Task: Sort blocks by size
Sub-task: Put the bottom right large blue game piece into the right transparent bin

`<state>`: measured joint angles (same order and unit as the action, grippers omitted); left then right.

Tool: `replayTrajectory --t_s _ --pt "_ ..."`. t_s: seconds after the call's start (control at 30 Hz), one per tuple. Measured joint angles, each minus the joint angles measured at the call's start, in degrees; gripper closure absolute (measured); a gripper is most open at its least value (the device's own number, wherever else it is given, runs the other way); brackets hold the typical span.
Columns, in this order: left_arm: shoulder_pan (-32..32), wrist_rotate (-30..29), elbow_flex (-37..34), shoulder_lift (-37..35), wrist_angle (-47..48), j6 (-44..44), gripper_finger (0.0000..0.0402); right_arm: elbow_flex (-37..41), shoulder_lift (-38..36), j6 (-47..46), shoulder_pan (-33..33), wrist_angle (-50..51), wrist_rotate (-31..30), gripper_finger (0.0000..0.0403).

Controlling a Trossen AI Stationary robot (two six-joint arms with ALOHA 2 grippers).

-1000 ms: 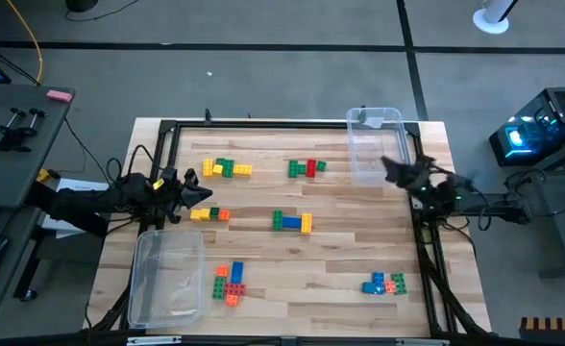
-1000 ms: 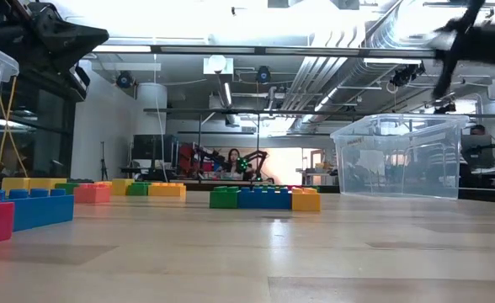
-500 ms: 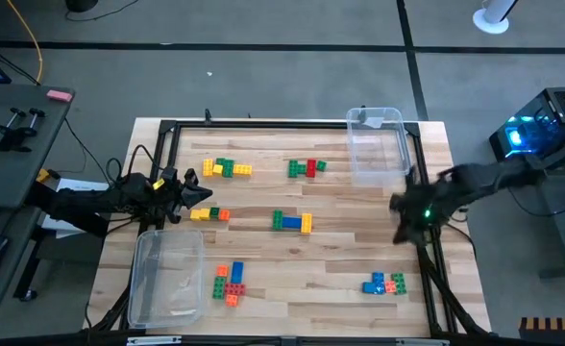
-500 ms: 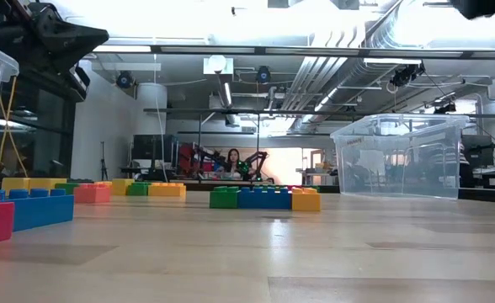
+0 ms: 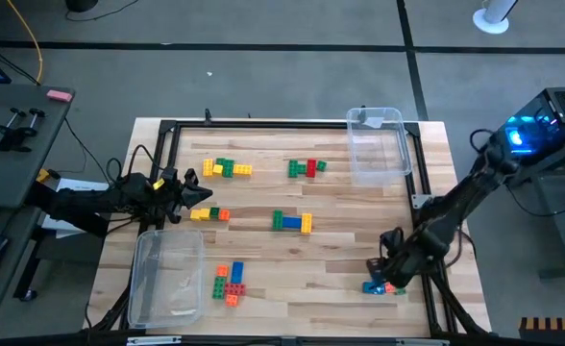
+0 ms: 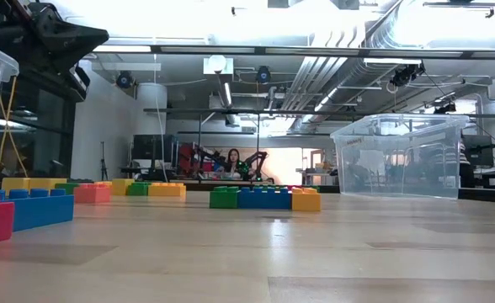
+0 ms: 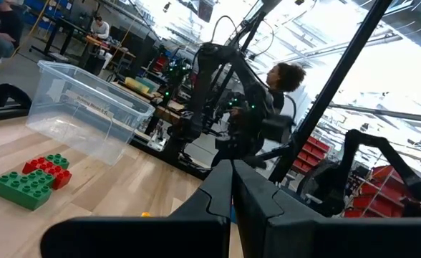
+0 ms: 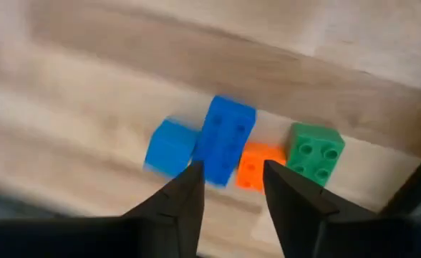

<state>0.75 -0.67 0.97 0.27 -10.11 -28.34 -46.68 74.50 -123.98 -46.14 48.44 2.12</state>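
Several clusters of studded blocks lie flat on the wooden table (image 5: 340, 197). One cluster at the near right has a long blue block (image 8: 226, 137), a short blue block (image 8: 169, 147), an orange block (image 8: 255, 165) and a green block (image 8: 315, 153). My right gripper (image 8: 232, 172) is open just above this cluster (image 5: 385, 285), its fingers either side of the long blue block's end and the orange block. My left gripper (image 7: 232, 188) is shut and empty, above the table's left side (image 5: 202, 192) beside a yellow, green and orange row (image 5: 210, 214).
A clear bin (image 5: 376, 144) stands at the far right and another (image 5: 167, 274) at the near left. Other block clusters lie at the far left (image 5: 227, 168), far middle (image 5: 307, 168), centre (image 5: 291, 222) and near left (image 5: 230, 282). A black frame rail (image 5: 427, 231) runs along the right side.
My right gripper has swung from beside the far right bin toward the table's near edge and come down over the blue, orange and green cluster at the near right. The blocks have not moved.
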Motion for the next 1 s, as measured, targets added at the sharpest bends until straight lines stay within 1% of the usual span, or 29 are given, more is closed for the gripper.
replayTrajectory --t_s 0.07,0.13,0.3,0.53,0.8,0.9,1.0 --pt "0.0 0.0 0.0 0.0 0.0 0.0 0.0402 0.0 2.5 -2.6 0.4 -1.4 0.6 0.0249" --pt "0.0 0.0 0.0 0.0 0.0 0.0 0.0402 0.0 4.8 -3.2 1.0 -2.0 3.6 0.024" --pt "0.0 0.0 0.0 0.0 0.0 0.0 0.0401 0.0 8.7 -3.2 1.9 -4.7 4.3 0.0227" --pt "0.0 0.0 0.0 0.0 0.0 0.0 0.0401 0.0 11.5 -1.7 2.4 -5.4 2.5 0.0226" --pt "0.0 0.0 0.0 0.0 0.0 0.0 0.0401 -0.1 13.5 -1.7 2.7 -5.6 2.5 0.0226" --pt "0.0 0.0 0.0 0.0 0.0 0.0 0.0401 0.0 14.7 -2.0 2.7 -6.9 2.7 0.0226" --pt "0.0 0.0 0.0 0.0 0.0 0.0 0.0402 0.0 16.2 -2.7 2.7 -6.9 4.8 0.0226"
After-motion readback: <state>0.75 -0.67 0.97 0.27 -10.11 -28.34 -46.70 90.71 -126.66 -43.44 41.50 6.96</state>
